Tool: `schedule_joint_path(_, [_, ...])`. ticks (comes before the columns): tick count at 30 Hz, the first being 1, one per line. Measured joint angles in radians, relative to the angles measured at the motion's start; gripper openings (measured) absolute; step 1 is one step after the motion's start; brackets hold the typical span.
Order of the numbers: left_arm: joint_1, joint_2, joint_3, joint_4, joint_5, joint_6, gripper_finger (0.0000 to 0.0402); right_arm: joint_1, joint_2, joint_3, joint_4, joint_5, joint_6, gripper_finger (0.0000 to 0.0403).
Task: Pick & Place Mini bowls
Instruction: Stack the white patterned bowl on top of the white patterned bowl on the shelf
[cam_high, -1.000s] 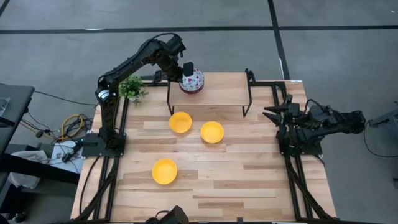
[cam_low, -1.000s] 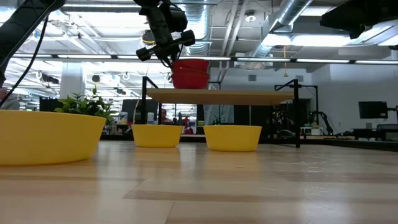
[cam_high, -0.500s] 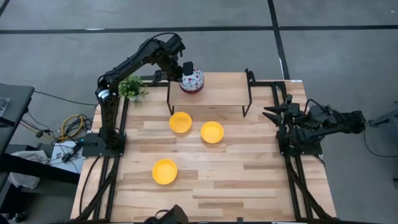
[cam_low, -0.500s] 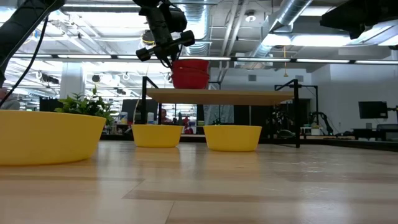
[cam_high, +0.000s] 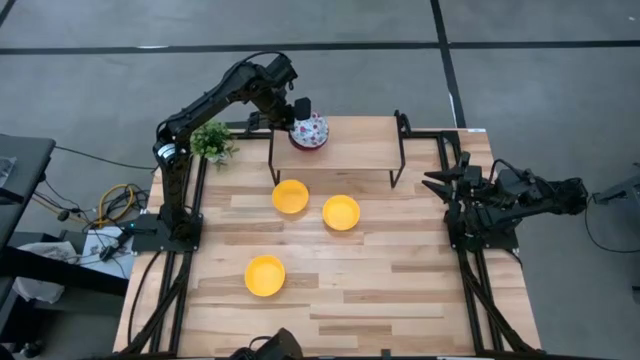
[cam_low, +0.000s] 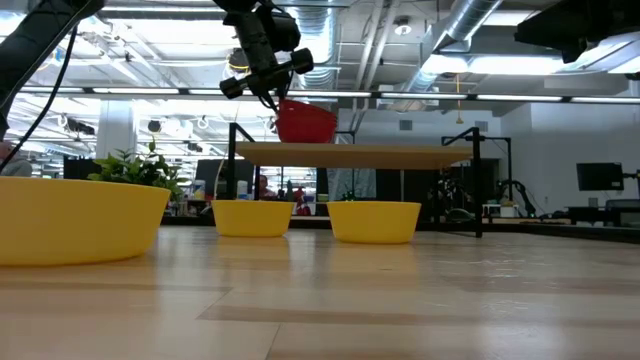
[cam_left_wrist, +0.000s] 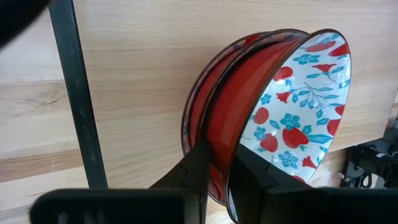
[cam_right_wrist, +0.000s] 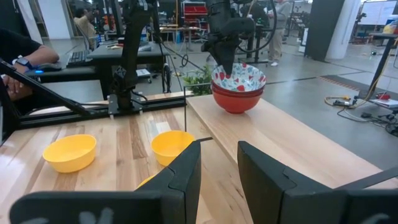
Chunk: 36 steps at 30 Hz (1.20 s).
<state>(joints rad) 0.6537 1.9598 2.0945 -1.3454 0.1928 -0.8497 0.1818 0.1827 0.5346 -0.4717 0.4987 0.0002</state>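
Left gripper (cam_left_wrist: 217, 168) has its fingers (cam_left_wrist: 196, 165) pinched on the rim of the top floral bowl (cam_left_wrist: 292, 106), which sits nested in the stack on the raised shelf (cam_high: 350, 140). Right gripper (cam_high: 440, 182) waits at the desk's (cam_high: 400, 290) right edge, fingers parted, holding nothing. Three yellow bowls (cam_high: 290, 196) sit on the desk.

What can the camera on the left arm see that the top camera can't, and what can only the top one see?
Of the two, only the left wrist view shows a dark finger pinching the top bowl's rim.

Of the two, only the high view shows the three yellow bowls, the little plant and the right gripper waiting at the table's right edge.

Both show the flowered stack on the raised wooden shelf.
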Motion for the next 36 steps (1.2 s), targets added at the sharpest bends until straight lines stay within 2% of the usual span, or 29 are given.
schedule_joint_path(13, [0.000,-0.005,0.001,0.001,0.000,0.000,0.0066,0.000,0.000,0.000,0.000,0.000,0.000,0.0095])
schedule_joint_path(36, [-0.002,-0.005,0.001,0.019,-0.006,-0.030,0.0066,0.000,0.000,0.000,0.000,0.000,0.000,0.0095])
